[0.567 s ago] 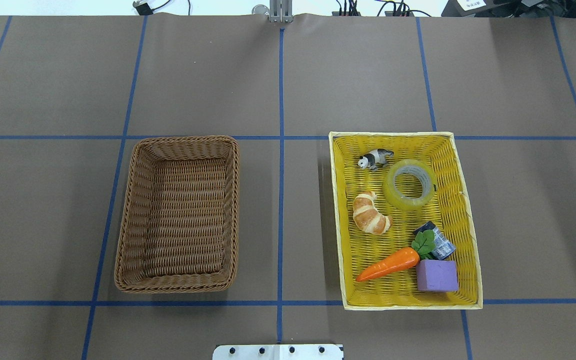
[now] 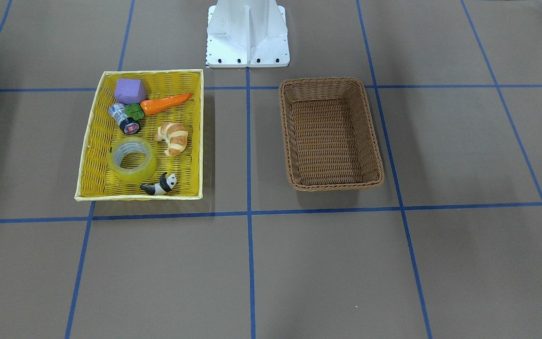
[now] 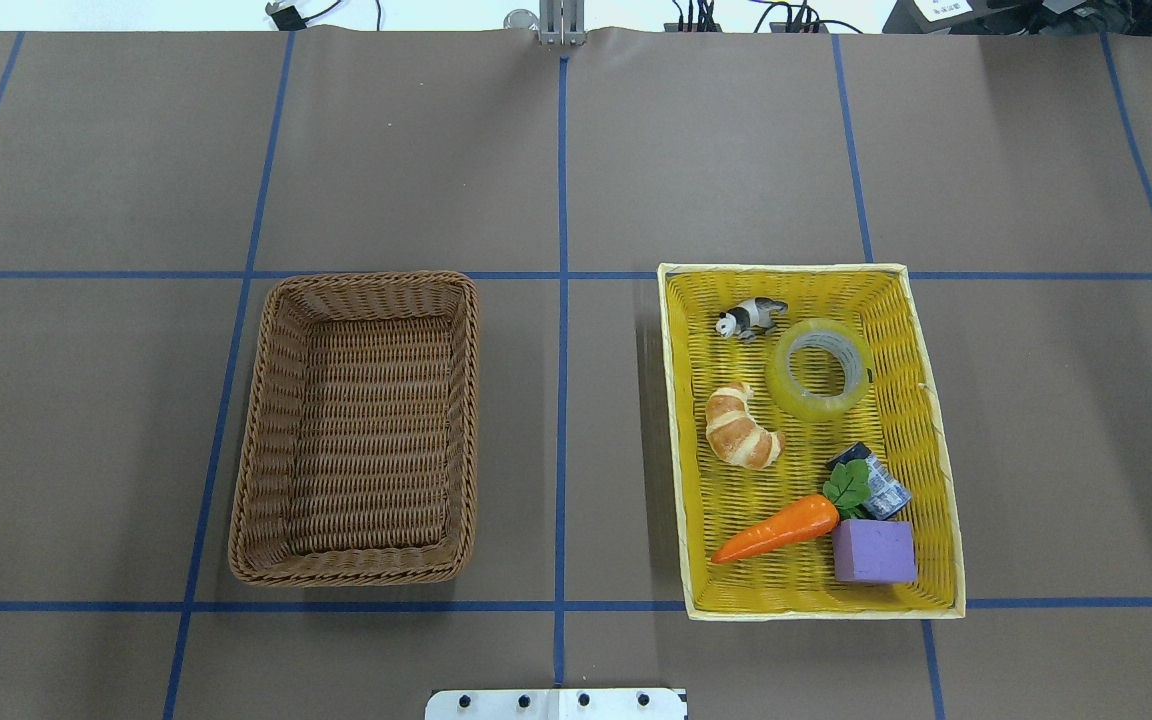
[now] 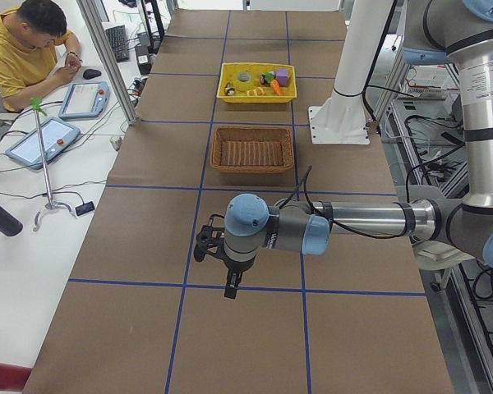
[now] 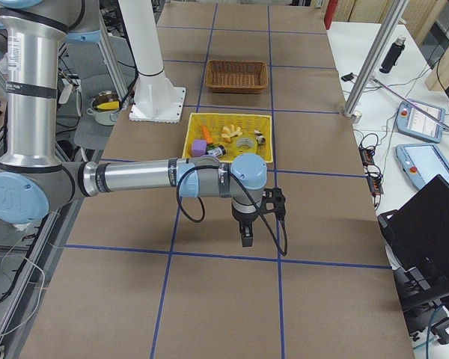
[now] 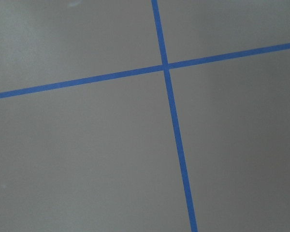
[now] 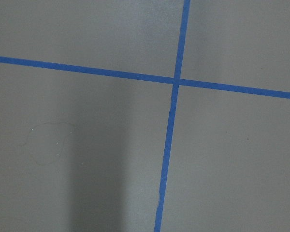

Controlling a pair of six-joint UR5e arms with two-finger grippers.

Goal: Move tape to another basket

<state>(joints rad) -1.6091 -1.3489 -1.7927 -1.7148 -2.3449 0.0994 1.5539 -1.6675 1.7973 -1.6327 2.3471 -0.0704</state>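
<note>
One tape (image 3: 820, 369) lay among six items in a yellow tray (image 3: 786, 285), one basket (image 3: 266, 420) apart — blue-gridded brown counter (image 3: 86, 450); jaws' state untellable.

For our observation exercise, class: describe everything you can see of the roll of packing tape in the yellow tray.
The tape is a wide, translucent yellowish ring with a grey-white core, lying flat, hole up, in the yellow woven tray, toward its end farthest from the robot. A toy panda lies close beside it; nothing grips it.
</note>
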